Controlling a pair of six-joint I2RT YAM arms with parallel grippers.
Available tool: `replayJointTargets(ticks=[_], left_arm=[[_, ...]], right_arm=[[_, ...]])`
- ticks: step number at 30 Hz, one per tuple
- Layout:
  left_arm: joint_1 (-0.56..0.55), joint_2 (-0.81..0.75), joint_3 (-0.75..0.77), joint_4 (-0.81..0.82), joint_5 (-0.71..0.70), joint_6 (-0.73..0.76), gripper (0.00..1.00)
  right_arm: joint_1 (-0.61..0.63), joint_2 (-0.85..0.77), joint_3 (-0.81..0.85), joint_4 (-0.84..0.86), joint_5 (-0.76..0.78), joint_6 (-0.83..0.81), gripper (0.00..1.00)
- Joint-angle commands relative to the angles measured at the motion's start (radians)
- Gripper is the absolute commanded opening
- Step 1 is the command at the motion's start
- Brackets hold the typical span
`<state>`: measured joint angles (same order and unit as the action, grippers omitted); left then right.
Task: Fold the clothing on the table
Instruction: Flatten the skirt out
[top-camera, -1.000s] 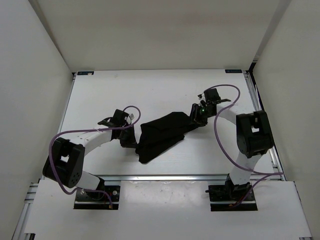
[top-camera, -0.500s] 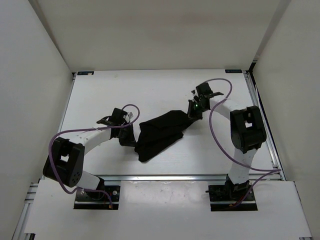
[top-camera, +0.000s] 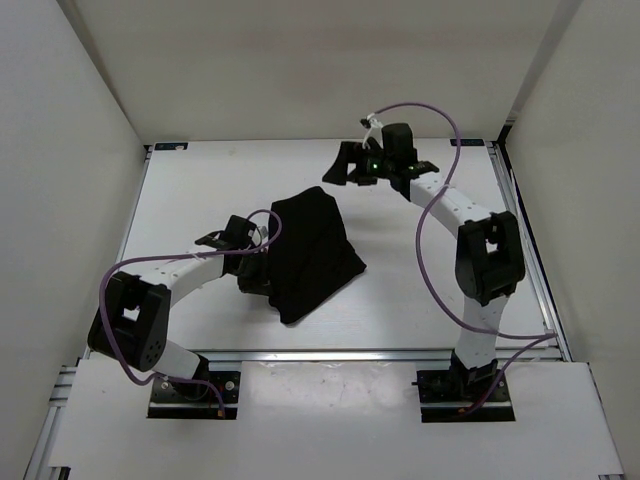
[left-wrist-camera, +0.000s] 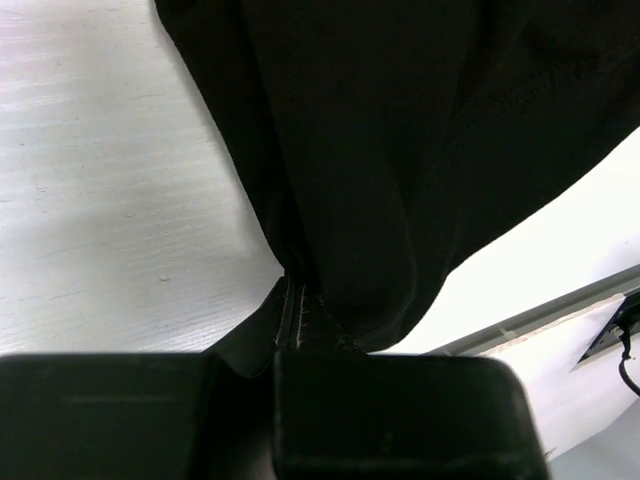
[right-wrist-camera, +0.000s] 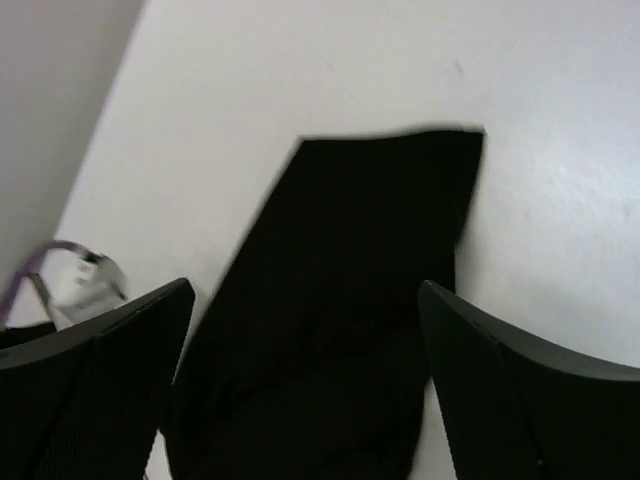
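The black clothing (top-camera: 312, 250) lies bunched in the middle of the white table (top-camera: 200, 190), its far end spread flat toward the back. My left gripper (top-camera: 257, 280) is shut on the garment's left edge; in the left wrist view a seamed fold (left-wrist-camera: 295, 310) runs between the closed fingers of the left gripper (left-wrist-camera: 272, 355), and the clothing (left-wrist-camera: 400, 150) spreads away from it. My right gripper (top-camera: 338, 172) hovers open over the far part of the table, apart from the cloth. In its wrist view the right gripper (right-wrist-camera: 305, 290) holds nothing, with the clothing (right-wrist-camera: 360, 300) below.
A metal rail (top-camera: 330, 353) runs along the near table edge, also seen as the rail (left-wrist-camera: 560, 310) beside the cloth. White walls close in the sides and back. Purple cables (top-camera: 440, 130) loop off both arms.
The right gripper carried the clothing's right end toward the back left, let it go and opened, then rose toward the back. The cloth now lies in a narrower shape. The left gripper stayed put.
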<state>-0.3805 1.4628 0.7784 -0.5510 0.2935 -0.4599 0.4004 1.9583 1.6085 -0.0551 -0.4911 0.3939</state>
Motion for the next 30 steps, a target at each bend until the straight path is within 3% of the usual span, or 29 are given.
replayJointTargets(ticks=[1, 4, 7, 11, 21, 26, 30], left_arm=[[0.020, -0.027, 0.002, -0.001, 0.004, 0.012, 0.00], [0.025, -0.021, -0.001, 0.008, 0.010, 0.013, 0.00], [0.011, -0.002, 0.002, 0.017, 0.009, 0.004, 0.00], [0.008, 0.004, 0.004, 0.013, 0.015, 0.003, 0.00], [0.031, -0.012, 0.004, 0.010, 0.012, 0.006, 0.00], [0.045, -0.009, -0.001, 0.007, 0.006, 0.009, 0.00], [0.081, -0.009, -0.008, 0.002, -0.014, 0.015, 0.00]], right_arm=[[0.018, -0.160, -0.131, -0.081, 0.113, -0.144, 0.96], [0.003, -0.231, -0.272, -0.149, 0.125, -0.152, 0.92], [-0.023, -0.272, -0.384, -0.178, 0.099, -0.144, 0.78], [-0.034, -0.271, -0.514, -0.129, 0.062, -0.109, 0.70], [-0.067, -0.152, -0.592, -0.060, -0.006, -0.081, 0.53], [-0.069, -0.113, -0.596, -0.023, -0.096, -0.047, 0.25], [-0.067, -0.093, -0.616, -0.005, -0.130, -0.029, 0.26]])
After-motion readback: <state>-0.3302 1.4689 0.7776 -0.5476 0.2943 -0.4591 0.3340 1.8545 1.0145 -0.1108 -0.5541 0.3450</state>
